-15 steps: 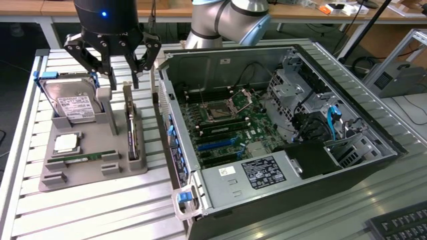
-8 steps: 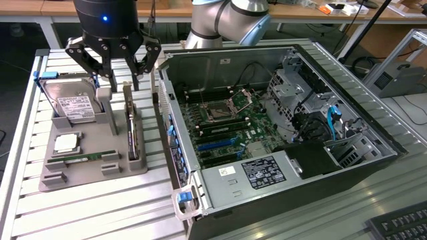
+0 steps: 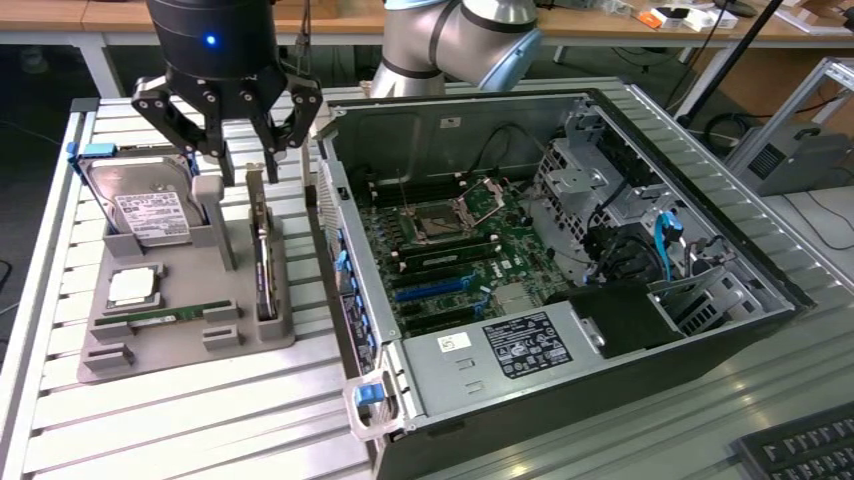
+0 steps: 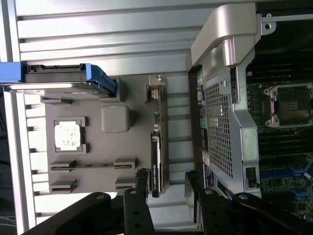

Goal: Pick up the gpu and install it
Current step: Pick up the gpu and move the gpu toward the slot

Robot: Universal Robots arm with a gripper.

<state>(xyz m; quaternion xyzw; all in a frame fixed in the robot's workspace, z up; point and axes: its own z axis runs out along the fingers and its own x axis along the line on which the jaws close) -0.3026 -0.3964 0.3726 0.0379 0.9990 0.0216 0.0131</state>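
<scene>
Above gpu [image 3: 262, 255], tool [image 3: 235, 160] spread, empty; hard drive [image 3: 151, 215], computer case [image 3: 427, 125] flanking.

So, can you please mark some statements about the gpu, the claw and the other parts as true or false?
1. The gpu stands on its edge in the grey holder, outside the computer case. True.
2. The claw is shut on the gpu. False: it is open above one end of the gpu and holds nothing.
3. The hard drive lies inside the computer case. False: it sits in the grey holder, to the exterior view's left of the gpu.
4. The computer case is open and its motherboard is visible. True.
</scene>
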